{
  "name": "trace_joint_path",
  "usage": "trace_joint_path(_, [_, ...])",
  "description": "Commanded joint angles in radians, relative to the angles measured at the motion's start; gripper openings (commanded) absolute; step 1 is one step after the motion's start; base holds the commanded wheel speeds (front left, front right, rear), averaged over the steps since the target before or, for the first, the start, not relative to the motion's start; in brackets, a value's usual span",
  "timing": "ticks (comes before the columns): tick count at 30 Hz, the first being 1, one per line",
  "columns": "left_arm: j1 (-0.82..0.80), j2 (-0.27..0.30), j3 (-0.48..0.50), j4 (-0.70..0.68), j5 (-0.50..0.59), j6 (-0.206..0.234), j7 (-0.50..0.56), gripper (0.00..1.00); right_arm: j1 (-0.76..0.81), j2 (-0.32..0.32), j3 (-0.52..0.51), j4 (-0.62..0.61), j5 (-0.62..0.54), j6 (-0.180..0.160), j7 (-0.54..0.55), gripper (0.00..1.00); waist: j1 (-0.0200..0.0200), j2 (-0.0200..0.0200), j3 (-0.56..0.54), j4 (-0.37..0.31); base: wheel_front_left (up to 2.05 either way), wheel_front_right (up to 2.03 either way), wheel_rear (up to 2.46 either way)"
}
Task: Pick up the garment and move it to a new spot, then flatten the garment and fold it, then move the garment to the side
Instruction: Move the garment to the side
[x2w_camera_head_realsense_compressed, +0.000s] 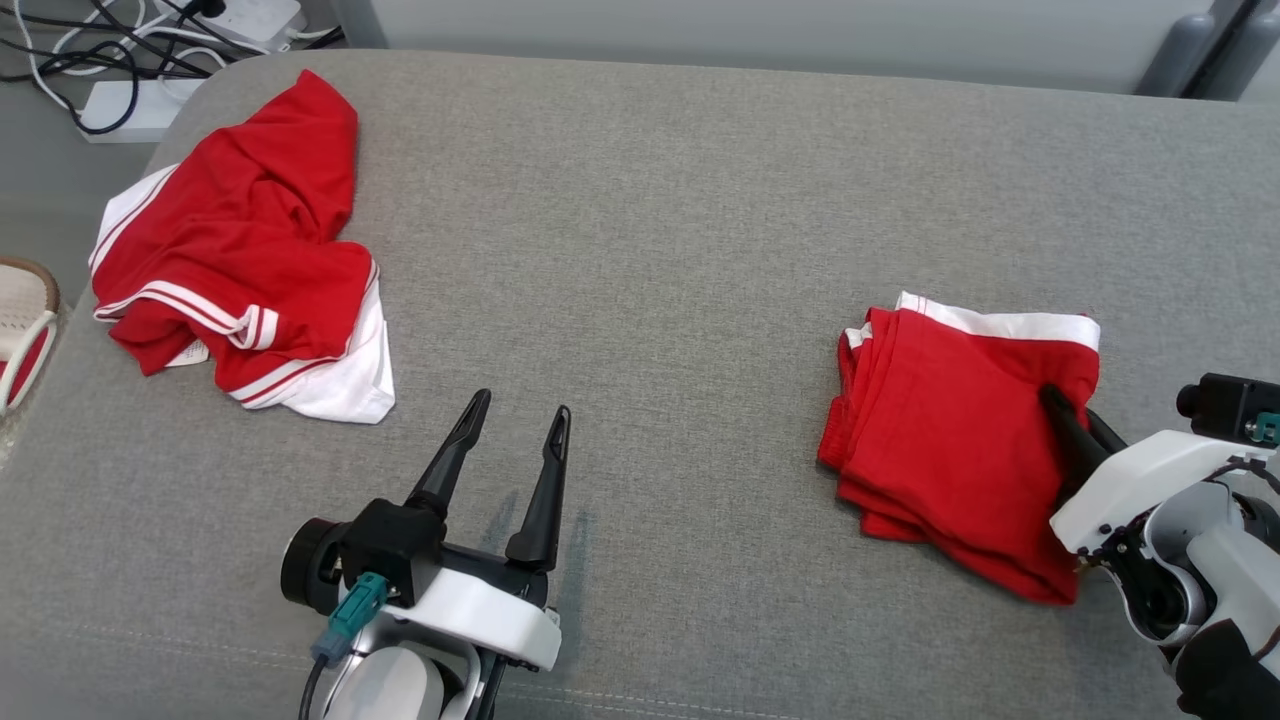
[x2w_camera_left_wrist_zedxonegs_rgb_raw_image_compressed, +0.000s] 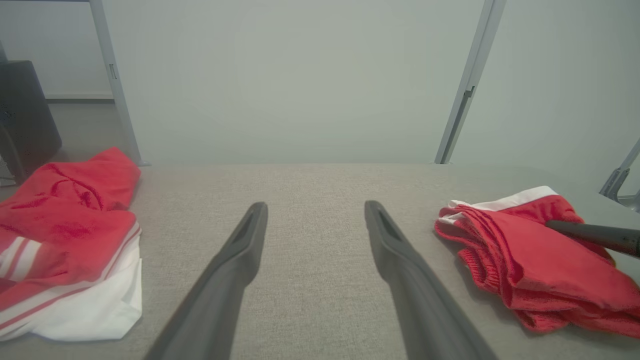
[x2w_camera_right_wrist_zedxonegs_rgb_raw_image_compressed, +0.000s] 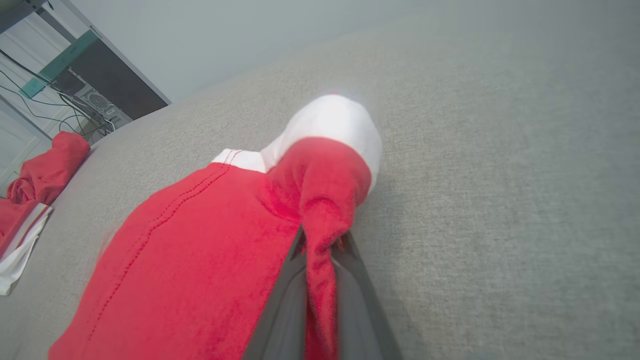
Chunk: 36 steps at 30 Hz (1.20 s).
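Folded garment (x2w_camera_head_realsense_compressed: 940, 430) at three o'clock, its four-o'clock edge pinched in right gripper (x2w_camera_head_realsense_compressed: 1057, 402), seemingly one fold; left gripper (x2w_camera_head_realsense_compressed: 523, 403) spread, farther off.

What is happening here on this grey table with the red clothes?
The robot's right tool is shut on an edge of the folded red garment at the right side of the grey table. Its left tool is open and holds nothing, near the middle. A second red and white garment lies crumpled at the far left, untouched.
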Motion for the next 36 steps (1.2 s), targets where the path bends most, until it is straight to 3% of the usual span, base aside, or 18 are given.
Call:
trace_joint_path(1, [-0.028,0.004,0.031,-0.023,0.009,0.0,-0.01,1.0,-0.01,-0.017,0.013,-0.005,-0.006,0.004,-0.021,0.0,0.0,0.0,-0.001,-0.012,0.0,0.0,0.0])
trace_joint_path(15, [-0.043,0.004,0.015,-0.004,0.033,-0.019,-0.01,1.0,-0.017,0.013,0.046,0.068,0.028,0.004,-0.09,0.0,0.0,0.0,-0.001,-0.179,0.0,0.0,0.0])
trace_joint_path(36, [-0.057,0.004,0.03,0.019,0.073,-0.04,-0.01,1.0,0.009,0.036,0.082,-0.008,0.046,0.004,-0.104,0.0,0.0,0.0,-0.02,-0.434,0.0,0.0,0.0])
